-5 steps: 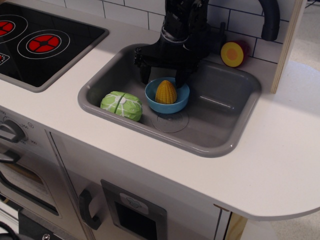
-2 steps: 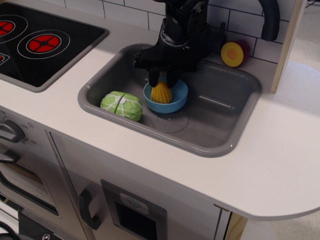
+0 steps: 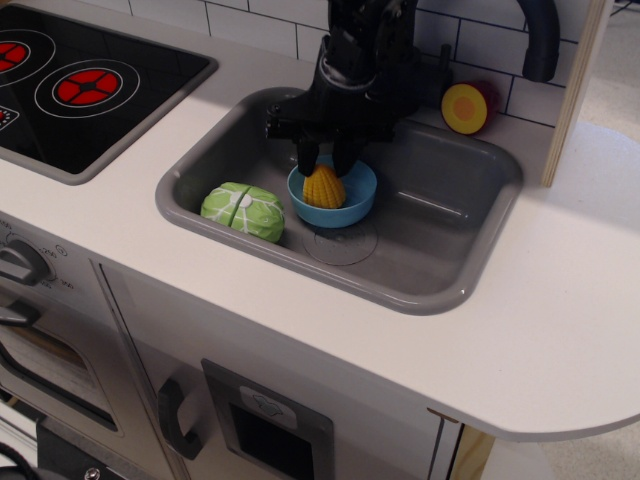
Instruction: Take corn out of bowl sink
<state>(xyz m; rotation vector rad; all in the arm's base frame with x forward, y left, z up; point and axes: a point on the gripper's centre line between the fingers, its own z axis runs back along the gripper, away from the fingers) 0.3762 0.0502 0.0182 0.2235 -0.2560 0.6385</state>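
The yellow bumpy corn (image 3: 324, 188) sits in the light-blue bowl (image 3: 354, 205), which stands in the grey sink (image 3: 440, 240) near the drain mark. My black gripper (image 3: 324, 160) comes down from above and its two fingers stand on either side of the corn's top, closed against it. The corn leans toward the bowl's left side and still rests in the bowl. The arm hides the back of the bowl.
A green cabbage (image 3: 243, 211) lies in the sink left of the bowl. A yellow-and-magenta halved fruit (image 3: 466, 107) sits on the back ledge by the black faucet (image 3: 540, 40). A stove with red burners (image 3: 90, 87) is at the left. A wooden post (image 3: 575, 90) stands at the right.
The gripper came down from behind the bowl and its fingers closed on the corn's top. The corn and bowl shifted slightly left. Little changed in the last half second.
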